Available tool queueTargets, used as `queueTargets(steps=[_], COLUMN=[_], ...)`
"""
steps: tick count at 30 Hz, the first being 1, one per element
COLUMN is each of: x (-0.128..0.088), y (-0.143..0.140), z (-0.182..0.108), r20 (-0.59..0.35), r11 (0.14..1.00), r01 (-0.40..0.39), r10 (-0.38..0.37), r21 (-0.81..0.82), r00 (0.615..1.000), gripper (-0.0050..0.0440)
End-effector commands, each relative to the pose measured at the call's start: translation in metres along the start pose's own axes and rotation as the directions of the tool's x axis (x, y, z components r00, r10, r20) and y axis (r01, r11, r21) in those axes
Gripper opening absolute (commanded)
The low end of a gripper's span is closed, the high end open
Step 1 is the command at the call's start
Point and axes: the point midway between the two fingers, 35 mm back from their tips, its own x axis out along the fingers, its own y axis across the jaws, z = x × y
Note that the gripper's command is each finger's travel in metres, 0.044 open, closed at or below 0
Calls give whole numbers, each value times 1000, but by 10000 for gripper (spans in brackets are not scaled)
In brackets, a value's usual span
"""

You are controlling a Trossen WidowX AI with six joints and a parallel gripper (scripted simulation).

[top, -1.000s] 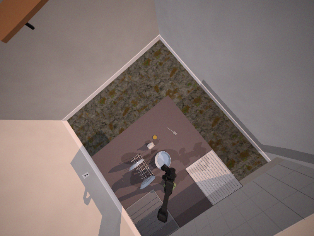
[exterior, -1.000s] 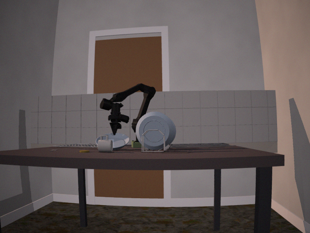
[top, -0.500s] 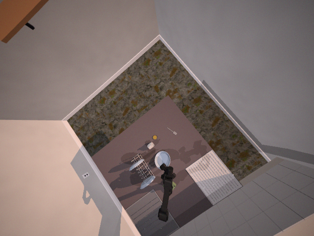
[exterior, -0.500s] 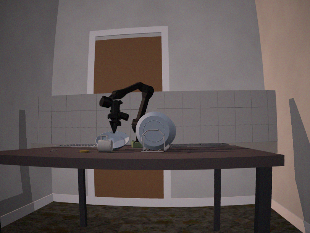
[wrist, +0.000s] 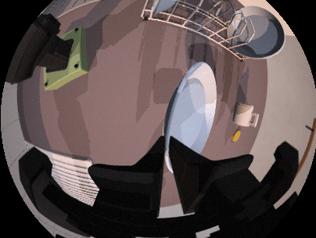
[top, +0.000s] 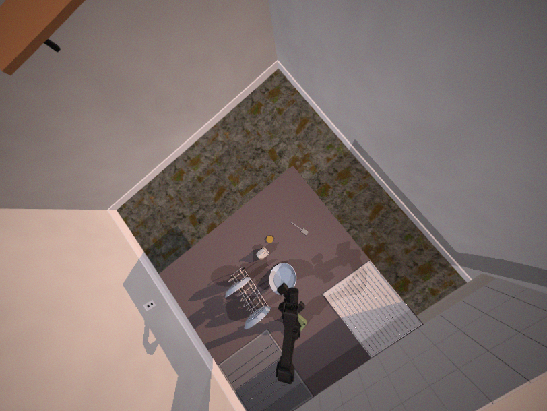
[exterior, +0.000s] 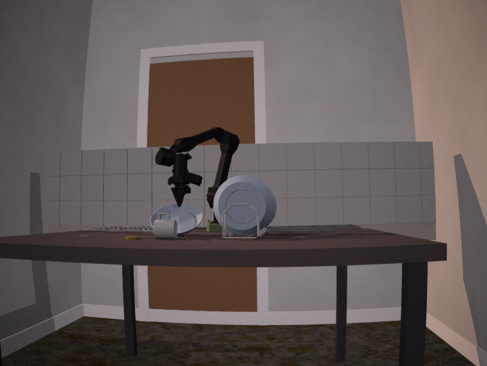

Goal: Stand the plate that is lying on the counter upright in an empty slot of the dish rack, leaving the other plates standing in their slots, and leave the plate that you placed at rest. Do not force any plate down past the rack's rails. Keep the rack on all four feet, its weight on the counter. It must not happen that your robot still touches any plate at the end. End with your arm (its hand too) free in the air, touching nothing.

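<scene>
A pale blue plate is tilted, one edge raised off the brown counter, beside the wire dish rack. My gripper points down and is shut on the plate's near rim. In the front view the plate hangs slanted under the fingers, its low edge near the counter. The wrist view shows the rim between the fingertips and the plate stretching away. The rack holds two upright plates, one at each end; the middle slots are empty.
A white mug and a yellow disc lie beyond the plate; a small spatula lies farther off. A ribbed white mat is to the right. The arm's green base block stands behind the rack.
</scene>
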Motion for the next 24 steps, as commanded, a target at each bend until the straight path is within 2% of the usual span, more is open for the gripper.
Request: queueTargets(steps=[1,16,24], x=[-5,-31,-47], y=[0,-2,-3], z=[-2,-4,-5], r20=[13,82,117], r11=[999,958,909], r01=[-2,31,39], r10=[1,-56,-97], r21=[53,285,415], r00=[1000,995,988], gripper=[0,0,0])
